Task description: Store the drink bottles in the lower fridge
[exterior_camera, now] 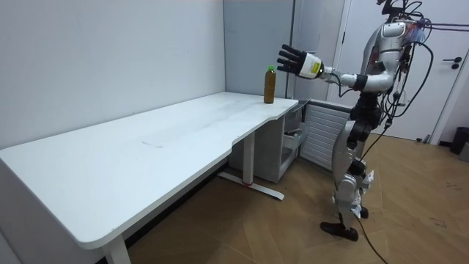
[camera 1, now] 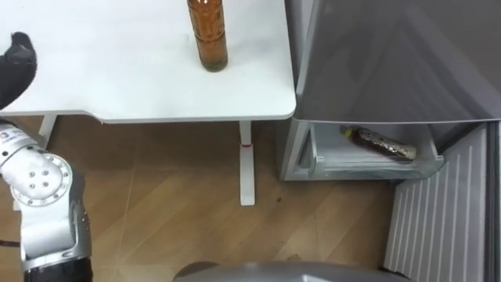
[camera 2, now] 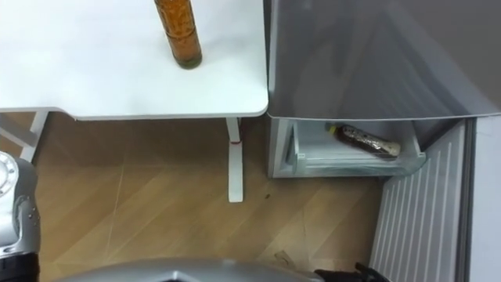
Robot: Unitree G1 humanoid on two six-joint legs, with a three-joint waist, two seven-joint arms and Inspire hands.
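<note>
The left robot hand (exterior_camera: 297, 61) hangs released, fingers spread, above the white bench (camera 1: 117, 70), clear of the amber drink bottle (camera 1: 208, 35) standing upright near the bench's edge beside the grey fridge (camera 1: 391, 63). A second bottle (camera 1: 381, 143) lies on its side in the fridge's open lower compartment (camera 1: 376, 163). The right robot hand (camera 2: 348, 275) is a dark shape at the frame's bottom edge, and whether it is clenched cannot be told.
</note>
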